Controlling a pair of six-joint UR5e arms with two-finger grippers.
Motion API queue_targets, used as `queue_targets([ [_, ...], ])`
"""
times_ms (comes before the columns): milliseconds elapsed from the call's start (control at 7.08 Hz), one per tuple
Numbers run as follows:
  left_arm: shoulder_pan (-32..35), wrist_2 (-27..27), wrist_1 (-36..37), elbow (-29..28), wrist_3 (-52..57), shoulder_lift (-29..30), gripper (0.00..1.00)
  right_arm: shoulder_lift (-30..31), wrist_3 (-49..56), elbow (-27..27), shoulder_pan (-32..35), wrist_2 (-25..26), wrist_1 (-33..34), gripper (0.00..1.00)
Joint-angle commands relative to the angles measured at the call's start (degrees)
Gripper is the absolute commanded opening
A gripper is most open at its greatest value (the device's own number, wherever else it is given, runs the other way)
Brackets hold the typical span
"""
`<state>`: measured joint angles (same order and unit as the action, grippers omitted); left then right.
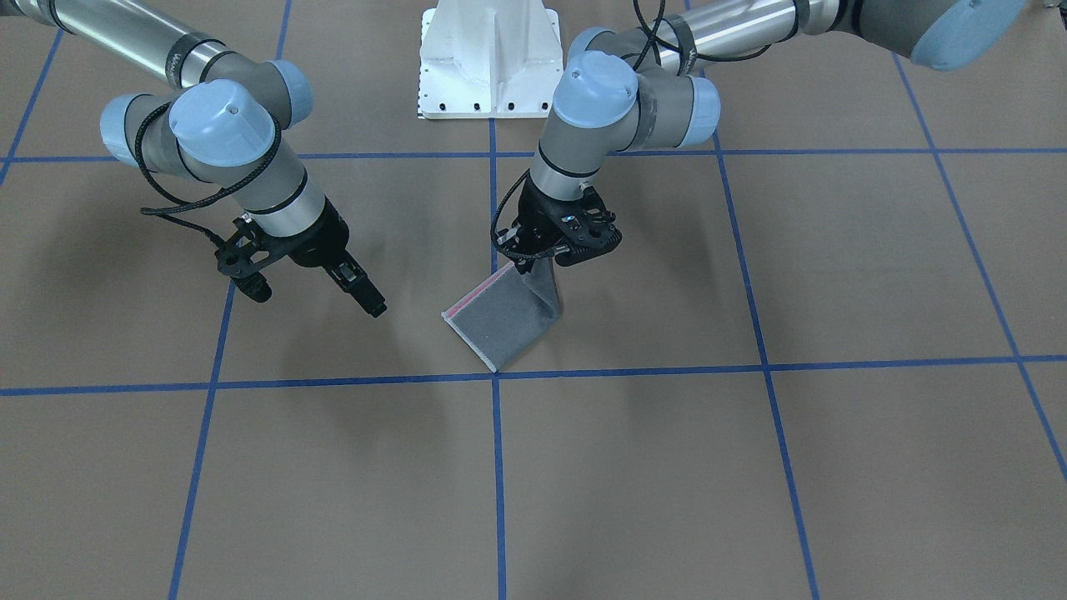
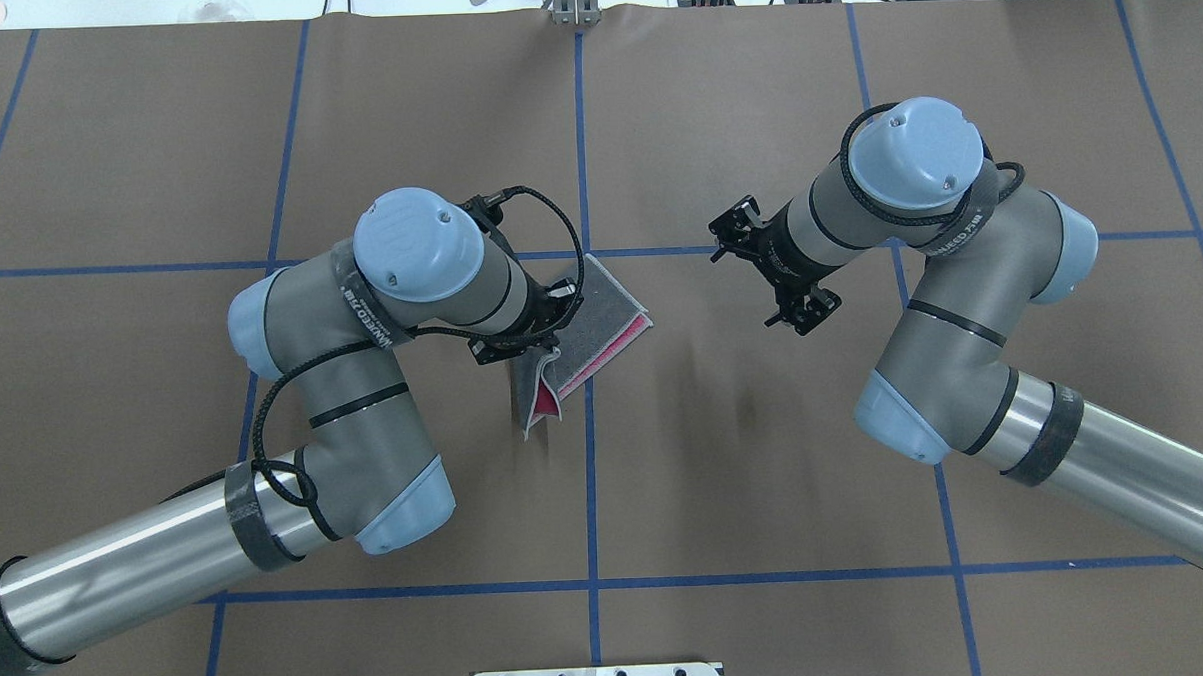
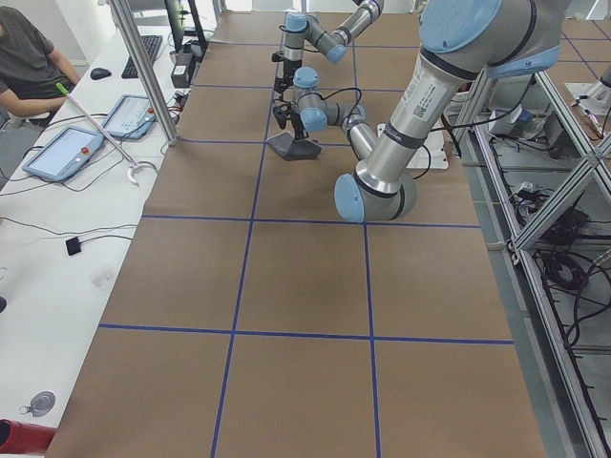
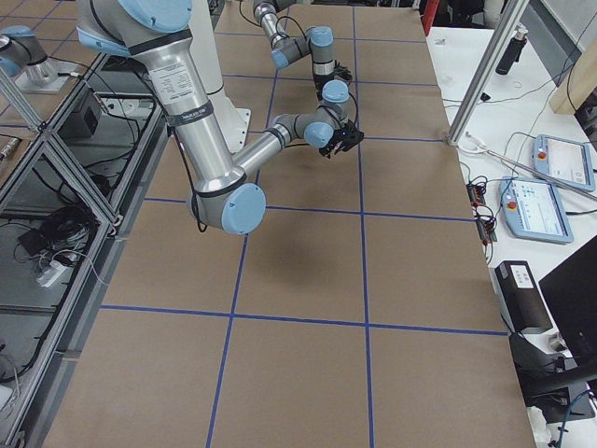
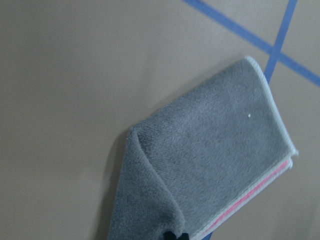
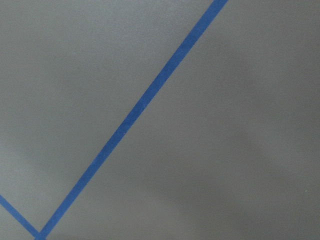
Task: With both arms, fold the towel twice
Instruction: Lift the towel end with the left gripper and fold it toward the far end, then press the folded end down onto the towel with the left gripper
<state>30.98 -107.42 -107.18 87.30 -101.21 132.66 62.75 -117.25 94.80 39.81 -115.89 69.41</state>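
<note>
The towel [image 1: 504,321] lies folded near the table's middle, dark grey face up, with a thin pink edge showing. It also shows in the overhead view [image 2: 606,323] and in the left wrist view [image 5: 215,155]. My left gripper [image 1: 533,265] is shut on one towel corner and holds it lifted, so the cloth curls up from the table. In the left wrist view its fingertips [image 5: 175,235] pinch the raised grey fold. My right gripper [image 1: 377,307] hangs above bare table beside the towel, apart from it, fingers wide open and empty. The right wrist view shows only table and tape.
The white bolted pedestal [image 1: 490,58] stands at the robot's side of the table. Blue tape lines [image 1: 497,375] cross the brown surface in a grid. A side bench with tablets [image 3: 62,153] and a seated person runs along the far edge.
</note>
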Motion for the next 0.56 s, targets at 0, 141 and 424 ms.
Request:
queue_targets([
  [0, 0.93, 0.02, 1.19, -3.96, -4.42, 3.73, 0.0, 0.09, 0.18, -0.23, 0.35, -0.3, -0.07, 1.0],
  [141, 1.54, 0.02, 1.19, -8.07, -6.87, 6.44, 0.0, 0.44, 2.27, -0.06, 3.58, -2.92, 0.02, 1.0],
  [424, 2.59, 0.02, 1.01, -12.57, -7.68, 9.71, 0.0, 3.5, 7.8, -0.23, 8.51, -8.91, -0.07, 1.0],
])
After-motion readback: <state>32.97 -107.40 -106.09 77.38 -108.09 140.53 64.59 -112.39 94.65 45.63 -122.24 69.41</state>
